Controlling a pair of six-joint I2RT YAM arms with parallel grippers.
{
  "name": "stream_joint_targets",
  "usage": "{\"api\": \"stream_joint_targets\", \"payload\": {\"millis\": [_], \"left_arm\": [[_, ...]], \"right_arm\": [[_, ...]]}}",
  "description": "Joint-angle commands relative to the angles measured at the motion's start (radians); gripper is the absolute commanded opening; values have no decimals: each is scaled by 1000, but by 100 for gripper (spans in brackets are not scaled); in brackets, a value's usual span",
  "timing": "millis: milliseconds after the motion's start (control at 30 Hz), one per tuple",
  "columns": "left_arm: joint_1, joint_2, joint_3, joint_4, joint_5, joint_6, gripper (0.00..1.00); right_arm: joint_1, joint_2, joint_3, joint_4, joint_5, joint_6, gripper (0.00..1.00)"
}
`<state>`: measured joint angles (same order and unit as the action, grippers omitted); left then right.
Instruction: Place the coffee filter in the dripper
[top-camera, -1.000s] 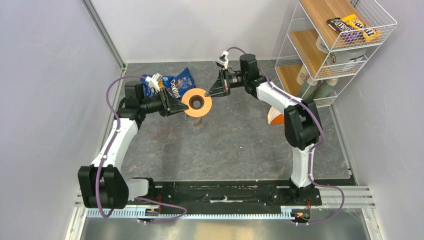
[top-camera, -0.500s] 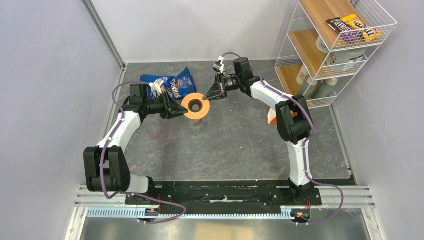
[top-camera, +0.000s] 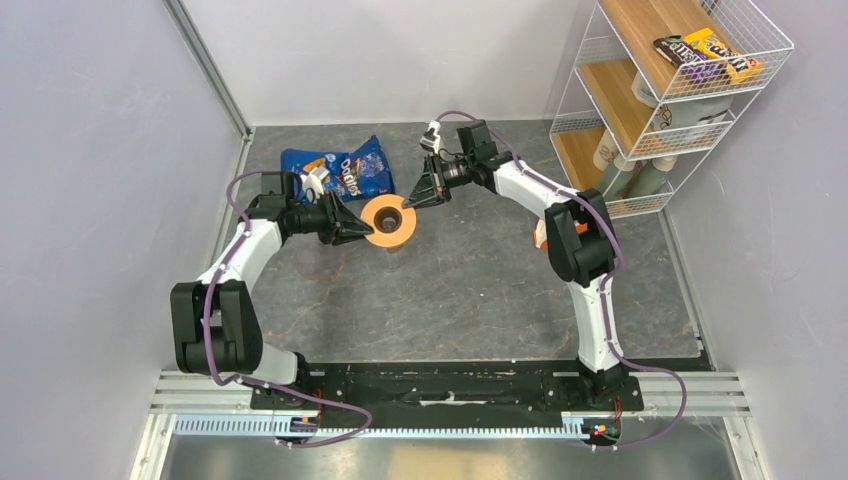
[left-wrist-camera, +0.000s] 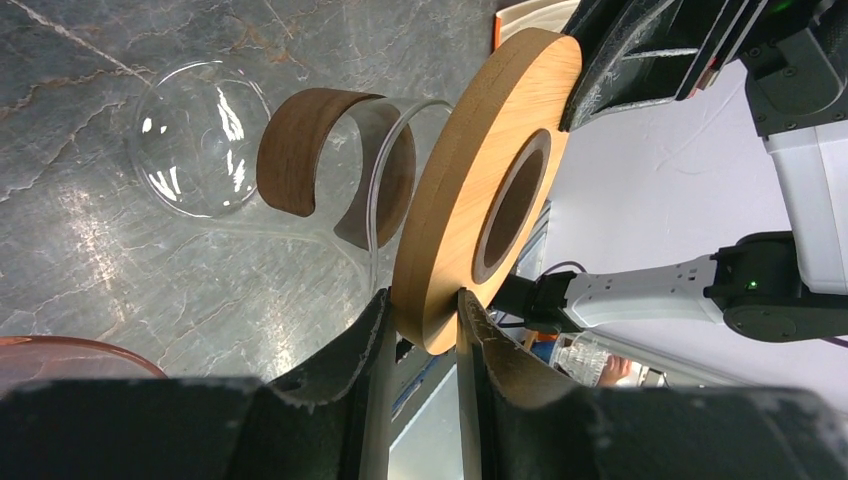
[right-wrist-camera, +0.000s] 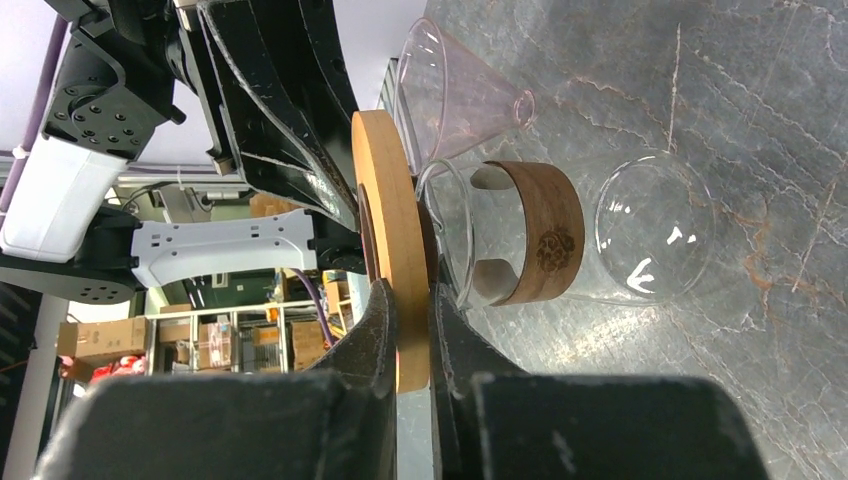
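The dripper (top-camera: 389, 219) is an orange-tan disc with a dark hollow centre, held between both arms above the middle of the table. My left gripper (top-camera: 357, 232) is shut on its left rim, and my right gripper (top-camera: 417, 196) is shut on its right rim. In the left wrist view the disc (left-wrist-camera: 470, 200) sits between my fingers (left-wrist-camera: 425, 312), right next to the mouth of a clear glass carafe with a brown wooden collar (left-wrist-camera: 300, 150). The right wrist view shows the disc (right-wrist-camera: 385, 200) edge-on in that gripper (right-wrist-camera: 405, 300). The coffee filter is out of view.
A blue Doritos bag (top-camera: 342, 170) lies at the back left. An orange-and-white pack (top-camera: 541, 236) is half hidden behind the right arm. A wire shelf rack (top-camera: 660, 90) stands at the right. A clear glass cone (right-wrist-camera: 455, 90) lies beside the carafe (right-wrist-camera: 530, 240).
Both arms have lowered the dripper towards the carafe and the table, and it now looks smaller from above. Both grippers keep their hold on its rim.
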<state>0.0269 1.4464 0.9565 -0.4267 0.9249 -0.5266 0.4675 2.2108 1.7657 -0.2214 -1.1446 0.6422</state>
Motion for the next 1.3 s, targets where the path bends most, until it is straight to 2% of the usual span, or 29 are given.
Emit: {"api": "stream_joint_targets", "payload": {"millis": [0, 300, 433, 533, 767, 833, 1267], "left_arm": [[10, -1, 57, 0, -27, 69, 29], [23, 20, 86, -52, -29, 103, 32], [23, 32, 87, -61, -30, 105, 37], [27, 38, 95, -66, -43, 109, 40], [34, 53, 116, -80, -46, 110, 52], [35, 47, 123, -92, -48, 117, 53], [45, 14, 131, -128, -84, 143, 54]], "right_arm": [[16, 31, 59, -84, 67, -57, 12], [17, 61, 90, -103, 77, -68, 16], [18, 66, 97, -128, 86, -88, 25], [18, 69, 102, -137, 95, -93, 27], [17, 87, 141, -156, 104, -100, 54], [16, 80, 145, -171, 105, -108, 58], [-33, -80, 71, -354, 100, -252, 67]]}}
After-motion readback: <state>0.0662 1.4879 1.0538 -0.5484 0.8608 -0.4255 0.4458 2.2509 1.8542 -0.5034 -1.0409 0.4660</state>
